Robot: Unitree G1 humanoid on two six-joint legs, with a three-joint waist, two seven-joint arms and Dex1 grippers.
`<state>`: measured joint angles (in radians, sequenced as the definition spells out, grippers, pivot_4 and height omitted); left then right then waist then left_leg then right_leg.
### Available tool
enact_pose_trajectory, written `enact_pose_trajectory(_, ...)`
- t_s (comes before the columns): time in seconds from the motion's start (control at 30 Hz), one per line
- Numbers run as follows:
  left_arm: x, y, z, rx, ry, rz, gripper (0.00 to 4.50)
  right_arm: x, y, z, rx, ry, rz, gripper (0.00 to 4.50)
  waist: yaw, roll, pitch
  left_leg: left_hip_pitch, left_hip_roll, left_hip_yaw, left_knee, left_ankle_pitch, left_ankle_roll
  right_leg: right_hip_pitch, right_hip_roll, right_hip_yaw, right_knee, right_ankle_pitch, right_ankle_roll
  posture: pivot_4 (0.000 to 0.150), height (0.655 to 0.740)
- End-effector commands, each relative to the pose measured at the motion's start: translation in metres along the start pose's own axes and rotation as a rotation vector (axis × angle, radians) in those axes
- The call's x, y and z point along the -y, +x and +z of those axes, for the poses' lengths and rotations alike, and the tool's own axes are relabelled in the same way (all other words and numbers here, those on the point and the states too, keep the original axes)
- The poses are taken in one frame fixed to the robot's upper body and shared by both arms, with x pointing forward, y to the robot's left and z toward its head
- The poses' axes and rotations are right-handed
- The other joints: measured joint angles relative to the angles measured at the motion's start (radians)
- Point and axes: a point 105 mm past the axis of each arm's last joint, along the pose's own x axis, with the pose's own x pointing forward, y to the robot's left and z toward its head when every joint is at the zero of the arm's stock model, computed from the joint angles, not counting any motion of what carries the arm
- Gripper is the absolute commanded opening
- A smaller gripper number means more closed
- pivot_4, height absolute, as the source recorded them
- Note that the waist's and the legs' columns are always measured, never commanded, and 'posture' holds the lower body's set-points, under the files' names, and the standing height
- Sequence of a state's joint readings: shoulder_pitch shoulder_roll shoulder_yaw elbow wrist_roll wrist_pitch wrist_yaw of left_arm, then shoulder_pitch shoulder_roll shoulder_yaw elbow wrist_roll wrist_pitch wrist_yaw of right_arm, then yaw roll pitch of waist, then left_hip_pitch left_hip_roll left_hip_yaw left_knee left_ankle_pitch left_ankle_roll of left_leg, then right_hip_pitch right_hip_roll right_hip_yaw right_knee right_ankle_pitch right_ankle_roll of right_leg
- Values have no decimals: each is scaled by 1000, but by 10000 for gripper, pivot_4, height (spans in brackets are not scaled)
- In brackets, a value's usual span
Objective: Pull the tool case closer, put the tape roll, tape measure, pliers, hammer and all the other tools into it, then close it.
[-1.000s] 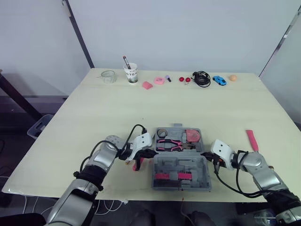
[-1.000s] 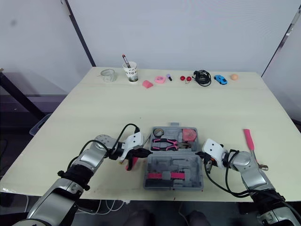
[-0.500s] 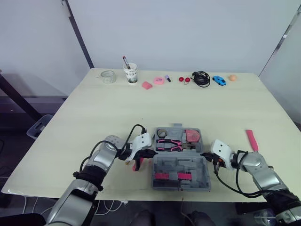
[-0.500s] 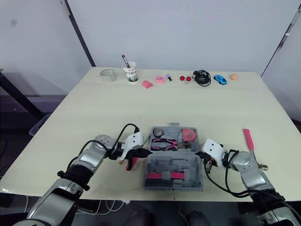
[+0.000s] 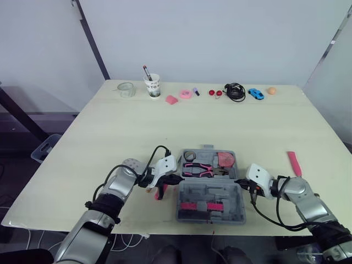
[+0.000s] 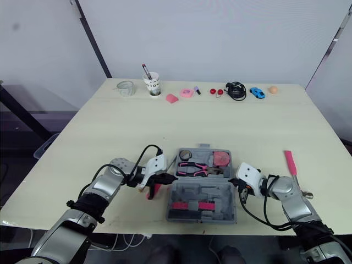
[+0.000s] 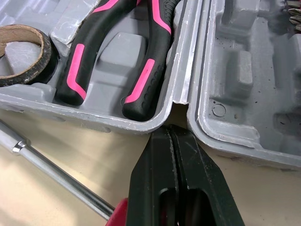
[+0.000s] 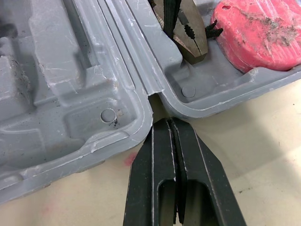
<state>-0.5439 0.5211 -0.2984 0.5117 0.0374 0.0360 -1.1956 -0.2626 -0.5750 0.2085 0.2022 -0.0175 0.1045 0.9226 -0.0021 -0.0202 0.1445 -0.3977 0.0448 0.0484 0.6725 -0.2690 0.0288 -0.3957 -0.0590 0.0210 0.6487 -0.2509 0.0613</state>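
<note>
Bracketing the tool case (image 5: 210, 184) at lower centre of the head views, with the left claw (image 5: 175, 180) at its left edge and the right claw (image 5: 240, 181) at its right edge. Pinched fully shut on each side, with nothing between the fingers. Wedged tip-first into the hinge notch at either end of the case, touching or all but touching the grey plastic (clearest in the wrist views). Probably set that way to hook the hinge line and drag the open case evenly toward the near edge of the counter (image 5: 110, 137), or simply to steady it. Already holds the pliers (image 5: 197, 169), tape roll (image 5: 189, 154) and red tape measure (image 5: 225, 159) in the upper half. Leaves a red-handled tool (image 5: 161, 192) just beside the left claw, and a pink-handled tool (image 5: 294, 163) at lower right, well apart from the case.
</note>
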Motion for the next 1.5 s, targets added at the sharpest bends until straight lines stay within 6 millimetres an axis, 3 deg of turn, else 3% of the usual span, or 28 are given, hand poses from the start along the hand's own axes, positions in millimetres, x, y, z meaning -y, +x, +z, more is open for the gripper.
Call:
enact_pose_trajectory(0.03,1,0,-2,-10,5,3,0,7,-5,12,42,-37,-28,259,0,0,0,0,0,0,0,0,0,0,0,0,0,0,0,1500,7400)
enact_pose_trajectory(0.37,-5,-19,-1,-13,8,33,0,18,-25,6,53,-1,-98,259,-6,0,0,0,0,0,0,0,0,0,0,0,0,0,0,1500,7400)
enact_pose_trajectory(0.6,-7,-47,17,93,-21,84,0,26,-47,14,175,88,-187,259,-9,0,0,0,1,0,-1,0,0,0,0,0,0,0,0,1500,7400)
enact_pose_trajectory(0.87,-12,-93,31,297,-146,328,0,36,-83,4,262,228,-386,259,-8,0,0,0,2,-1,-1,0,0,0,0,0,0,0,0,1500,7400)
enact_pose_trajectory(1.07,-1,-118,12,339,-222,484,0,38,-109,-8,300,316,-522,259,-10,0,0,1,2,-2,-2,0,0,0,0,2,0,0,0,1500,7400)
enact_pose_trajectory(1.17,10,-136,-9,356,-280,608,8971,37,-133,-23,305,371,-626,9237,-9,0,0,1,2,-2,-2,0,0,0,0,2,-1,0,0,1500,7400)
enact_pose_trajectory(1.27,24,-146,-25,342,-316,682,23566,32,-149,-37,300,414,-693,23801,-8,0,0,2,2,-2,-3,0,0,0,-2,2,-2,0,0,1500,7400)
enact_pose_trajectory(1.3,31,-150,-32,347,-345,706,29516,26,-157,-45,286,431,-716,30510,-8,0,0,1,2,-1,-3,0,0,0,-2,2,-2,0,-1,1500,7400)
enact_pose_trajectory(1.4,52,-159,-51,337,-409,754,42757,11,-178,-64,239,457,-765,43969,-6,0,0,2,3,-1,-3,0,0,0,-4,2,-3,-2,-4,1500,7400)
enact_pose_trajectory(1.5,70,-163,-67,299,-451,780,44603,0,-195,-76,216,484,-805,45000,-8,0,0,2,3,0,-4,0,0,0,-5,1,-4,-3,-4,1500,7400)
